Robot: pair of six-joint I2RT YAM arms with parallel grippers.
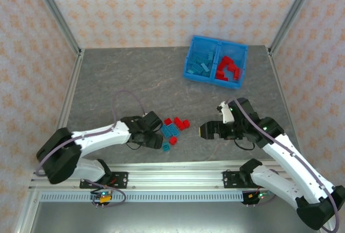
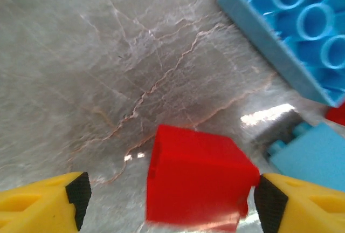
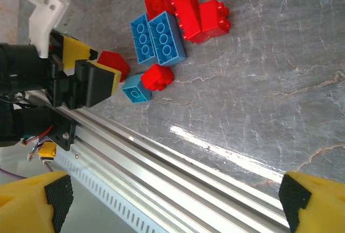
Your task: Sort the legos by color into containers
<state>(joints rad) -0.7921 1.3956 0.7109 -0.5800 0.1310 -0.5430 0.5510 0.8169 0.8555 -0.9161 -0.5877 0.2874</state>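
Table (image 1: 161,87) is mostly bare grey marble, and the work sits in two spots. Bin (image 1: 211,80) is upper right of centre in the top view, well apart from both arms. Its left compartment (image 1: 201,63) has blue legos and its right compartment (image 1: 230,67) red ones, so the colour split is set and most of the job looks done. Right gripper (image 3: 175,200) hangs lower centre-right in the top view, jaws wide apart, nothing between them. It faces the pile from the side but well short of it. My read: it's parked clear of the left arm's pick and lined up for the next one. Left gripper (image 2: 173,198) is down at table level on the lower-left edge of the loose pile (image 1: 175,128), lower centre of the top view, just beyond the aluminium rail (image 1: 178,169). The pile is what's left to sort. Two long blue bricks (image 3: 159,36) lie side by side, touching a clump of reds (image 3: 197,12) at upper centre of the right wrist view. A small blue (image 3: 135,88) and small red (image 3: 157,76) touch each other below them. Left jaws are apart, straddling a single red brick (image 2: 197,182) at bottom centre of the left wrist view. Right pad (image 2: 268,203) is at the brick's edge and left pad (image 2: 78,192) is clear of it, so it's not clamped yet. Taking the outlier at the pile's edge makes sense because there's finger room on both sides, though the small blue sits just beside the right pad. This one belongs in the right compartment.
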